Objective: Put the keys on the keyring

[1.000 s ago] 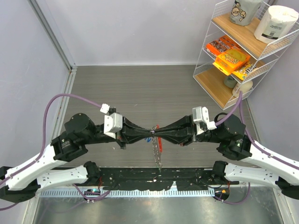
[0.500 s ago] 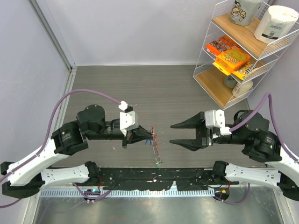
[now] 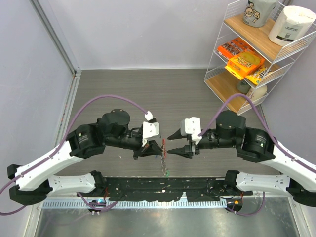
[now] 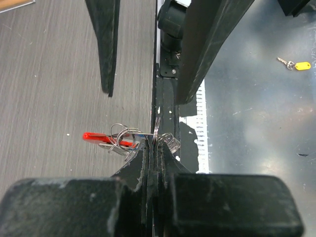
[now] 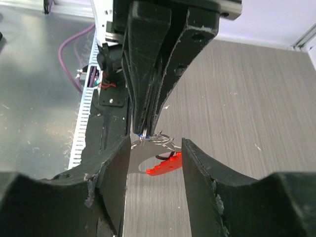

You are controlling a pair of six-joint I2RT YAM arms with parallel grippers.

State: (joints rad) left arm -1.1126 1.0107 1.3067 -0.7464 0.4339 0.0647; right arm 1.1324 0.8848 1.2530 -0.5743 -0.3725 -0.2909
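The left gripper point(image 3: 157, 147) is clenched on the keyring point(image 3: 164, 146) and holds it above the table point(image 3: 148, 89), with the chain hanging down below the tips. The right gripper point(image 3: 169, 144) is released and empty, tip to tip with the left. The red clip point(image 5: 165, 165) lies in line with its finger gap. The keys cannot be resolved.

Too small from overhead to tell keys point(image 3: 167, 172) from keyring point(image 3: 163, 146) (a mere dangling thread); rings half swallowed inside left hand point(image 4: 155, 143).
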